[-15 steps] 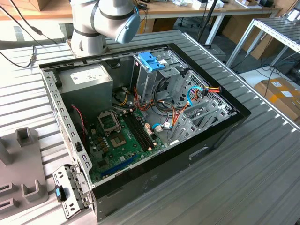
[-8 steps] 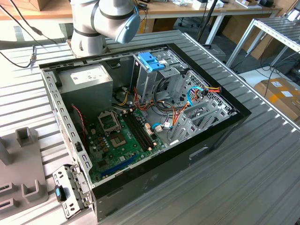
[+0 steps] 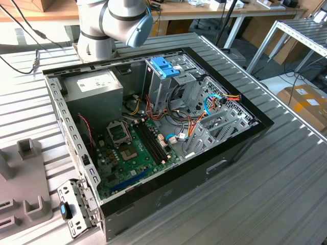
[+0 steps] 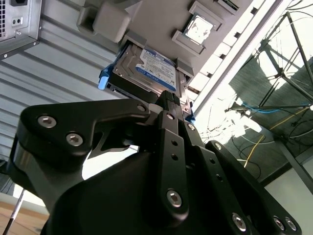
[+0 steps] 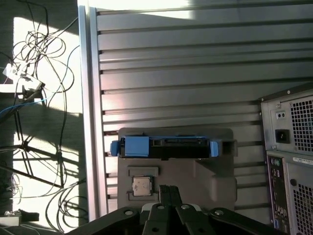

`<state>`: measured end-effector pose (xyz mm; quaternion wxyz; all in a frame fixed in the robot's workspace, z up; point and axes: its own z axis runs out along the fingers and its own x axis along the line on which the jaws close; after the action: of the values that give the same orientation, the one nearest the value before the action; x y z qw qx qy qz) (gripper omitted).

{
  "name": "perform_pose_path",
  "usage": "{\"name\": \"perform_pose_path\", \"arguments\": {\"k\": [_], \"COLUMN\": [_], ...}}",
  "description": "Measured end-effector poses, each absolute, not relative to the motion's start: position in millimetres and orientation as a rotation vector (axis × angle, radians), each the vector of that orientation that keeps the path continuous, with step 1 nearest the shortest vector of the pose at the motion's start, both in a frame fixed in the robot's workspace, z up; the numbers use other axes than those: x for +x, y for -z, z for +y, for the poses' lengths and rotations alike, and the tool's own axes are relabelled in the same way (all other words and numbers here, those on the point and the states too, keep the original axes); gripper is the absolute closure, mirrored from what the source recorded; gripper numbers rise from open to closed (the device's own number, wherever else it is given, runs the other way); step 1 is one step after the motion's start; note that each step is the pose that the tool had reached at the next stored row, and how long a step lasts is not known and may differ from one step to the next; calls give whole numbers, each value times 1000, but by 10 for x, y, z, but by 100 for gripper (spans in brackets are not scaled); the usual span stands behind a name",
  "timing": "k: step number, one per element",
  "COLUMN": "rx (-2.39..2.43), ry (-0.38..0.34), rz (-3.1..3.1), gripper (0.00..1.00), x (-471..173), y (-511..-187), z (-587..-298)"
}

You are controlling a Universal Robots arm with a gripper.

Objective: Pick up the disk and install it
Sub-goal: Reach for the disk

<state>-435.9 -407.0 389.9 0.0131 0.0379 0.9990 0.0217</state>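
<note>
My end effector (image 4: 169, 98) hangs above a flat grey plastic holder plate (image 5: 210, 176). Its two black fingers are pressed together with nothing between them. The flat rectangular silver-grey metal disk (image 4: 146, 68) sits in this plate, on the ribbed metal bench (image 5: 186, 63). It is outside the open black computer case (image 3: 214, 168), near the case's back wall. As far as I can judge, I am not touching the disk.

I see some risks. With the fingers together I cannot go around the disk, and a descent like this would only push on its edge. A small square silver processor chip (image 5: 142, 185) lies in a pocket of the same plate, close to my fingertips, so a poor aim could strike it. The grey blocks of the plate stand tight against the disk, and a finger may catch on them. If I grip off the middle, the disk may tilt and later jam at the metal drive cage with the blue plastic handle (image 3: 164, 66), where many coloured cables crowd.

The disk seems to stand on one long edge, though I am not sure. In the second wrist view, a white label with a blue band covers most of one face. In the first wrist view it shows a thin dark edge with blue plastic rails at both ends.
</note>
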Motion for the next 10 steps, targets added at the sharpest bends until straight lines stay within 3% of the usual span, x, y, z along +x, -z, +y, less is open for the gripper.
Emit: {"name": "perform_pose_path", "arguments": {"k": [10], "rx": [118], "ry": [-68], "rz": [3113], "gripper": [89], "x": [-4302], "y": [-3896], "z": [-4070]}}
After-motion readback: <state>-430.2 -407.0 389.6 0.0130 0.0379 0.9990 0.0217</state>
